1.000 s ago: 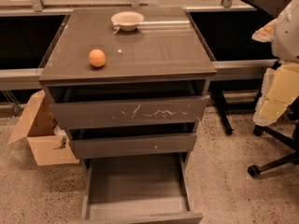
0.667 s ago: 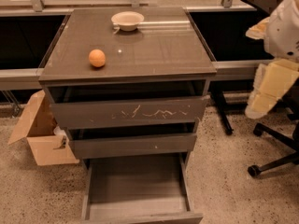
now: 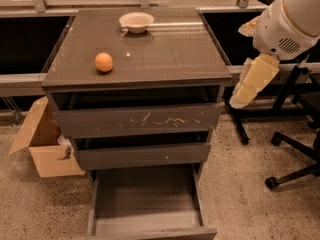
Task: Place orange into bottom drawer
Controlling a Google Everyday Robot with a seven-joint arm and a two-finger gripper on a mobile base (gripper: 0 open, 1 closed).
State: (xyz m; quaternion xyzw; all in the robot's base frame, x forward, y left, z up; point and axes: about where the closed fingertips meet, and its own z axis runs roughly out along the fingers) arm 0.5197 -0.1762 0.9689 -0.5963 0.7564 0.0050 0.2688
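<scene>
The orange sits on the left part of the bench, a little back from the near edge, with bare surface all round it and the white bowl well apart at the far edge. The claw hangs off the right side of the bench, beyond its right edge and higher than the top surface, pointing down and to the left. So the fruit lies to the left of the claw, across nearly the whole width of the bench, and lower down. The claw is fully open. It does not have the orange, which rests untouched on the bench. Being round, the orange offers no long axis to line up with, so any approach from above should do. The bottom drawer is pulled out towards the near side, its grey floor bare, below and to the right of the orange. The reach probably calls for travelling left over the bench first, then lowering.
</scene>
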